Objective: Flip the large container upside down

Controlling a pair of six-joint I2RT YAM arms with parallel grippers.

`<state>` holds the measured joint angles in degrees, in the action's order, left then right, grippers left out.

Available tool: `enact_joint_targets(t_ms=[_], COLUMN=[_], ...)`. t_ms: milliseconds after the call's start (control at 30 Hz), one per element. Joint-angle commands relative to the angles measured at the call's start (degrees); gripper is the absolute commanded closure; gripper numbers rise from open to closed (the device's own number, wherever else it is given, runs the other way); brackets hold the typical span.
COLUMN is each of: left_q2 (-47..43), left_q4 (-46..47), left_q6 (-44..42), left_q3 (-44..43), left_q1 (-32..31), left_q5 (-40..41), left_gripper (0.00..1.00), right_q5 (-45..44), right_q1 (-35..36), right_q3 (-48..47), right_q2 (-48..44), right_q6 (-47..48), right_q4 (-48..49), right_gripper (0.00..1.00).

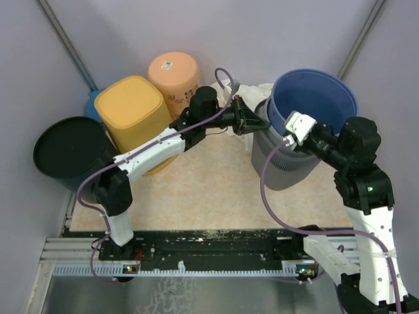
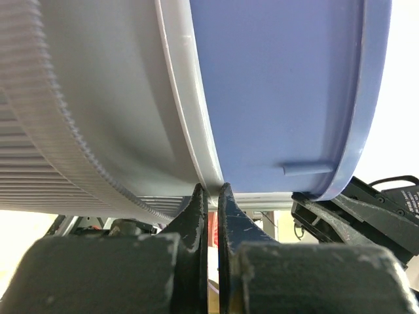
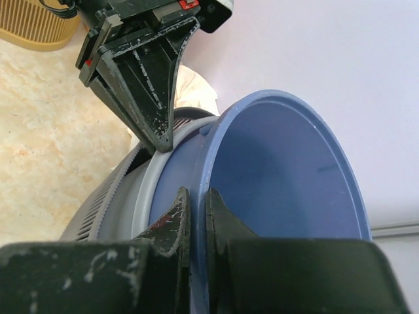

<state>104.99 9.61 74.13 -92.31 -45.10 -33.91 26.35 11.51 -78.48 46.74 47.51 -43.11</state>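
Note:
A large blue container [image 1: 314,98] sits nested inside a ribbed grey container [image 1: 281,167] at the right, both tilted with the mouth up. My left gripper [image 1: 252,124] reaches in from the left and is shut on the grey container's pale rim [image 2: 190,98], with its tips [image 2: 213,190] pinching the rim edge. My right gripper [image 1: 287,139] is shut on the blue container's rim [image 3: 213,163], one finger inside and one outside [image 3: 196,193]. The left gripper's fingers [image 3: 154,98] also show in the right wrist view, touching the grey rim [image 3: 147,190].
A black container [image 1: 69,150] stands at the far left. A yellow container [image 1: 134,111] and an orange one [image 1: 173,72] lie upside down behind the left arm. White cloth [image 1: 252,91] lies behind the grey container. Grey walls close in on three sides.

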Motion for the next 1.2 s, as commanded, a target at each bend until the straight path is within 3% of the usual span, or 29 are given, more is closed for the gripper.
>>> enact_joint_targets(t_ms=[0,400,967,1167], left_q2=[2.2,7.3,8.8,9.2], left_q4=[-3.0,-5.0,-5.9,-11.3], left_q6=[-2.5,-3.4,-5.8,-11.9], left_q3=[2.0,-4.5,-6.6,-12.9], left_q1=[4.1,4.4,3.1,3.2], left_q5=[8.0,3.7,4.5,6.4], left_gripper=[1.00,1.00,1.00,1.00], right_q5=[7.2,10.4,-2.1,-2.8], right_q1=[1.0,0.9,1.0,0.9], right_q3=[-9.8,-12.8,-14.9,-13.8], right_q2=[-3.1,-1.3,-1.3,-2.8], right_q6=[2.2,2.2,9.6,8.9], right_q4=[12.2,14.9,24.2,29.4], right_gripper=[1.00,1.00,1.00,1.00])
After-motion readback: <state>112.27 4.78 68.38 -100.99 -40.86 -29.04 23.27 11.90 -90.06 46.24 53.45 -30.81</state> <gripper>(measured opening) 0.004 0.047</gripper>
